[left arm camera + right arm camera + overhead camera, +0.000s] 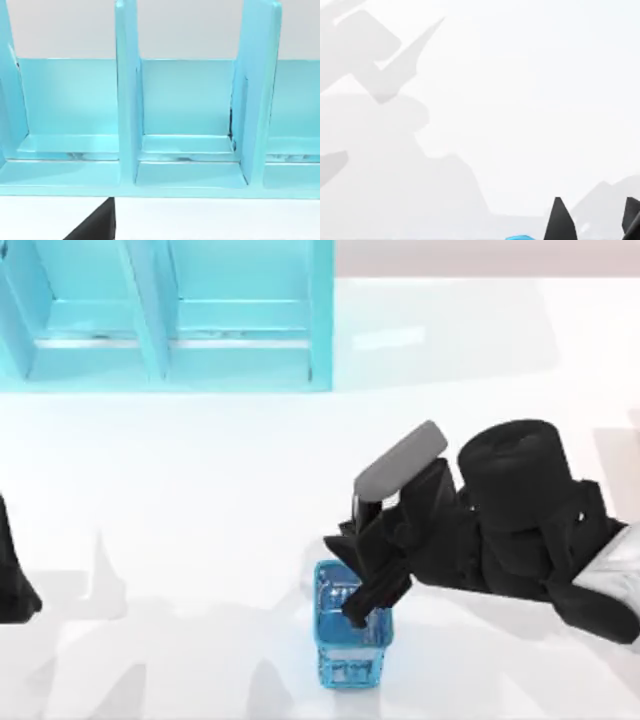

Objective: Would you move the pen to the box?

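Note:
My right gripper (362, 592) hangs right over the small see-through blue box (350, 652), which stands near the table's front edge. One dark finger (358, 612) reaches down to the box's open top. In the right wrist view the two black fingertips (560, 220) stand apart with bare white table between them, so the gripper (595, 217) is open. A sliver of the box's blue rim (520, 237) shows beside them. The pen is hidden, with the gripper covering the box's opening. My left arm (14, 580) stays parked at the left edge.
A large light-blue shelf unit with upright dividers (165, 320) stands at the back left, and the left wrist view looks into its compartments (185, 125). White table (200, 500) lies between the shelf and the box.

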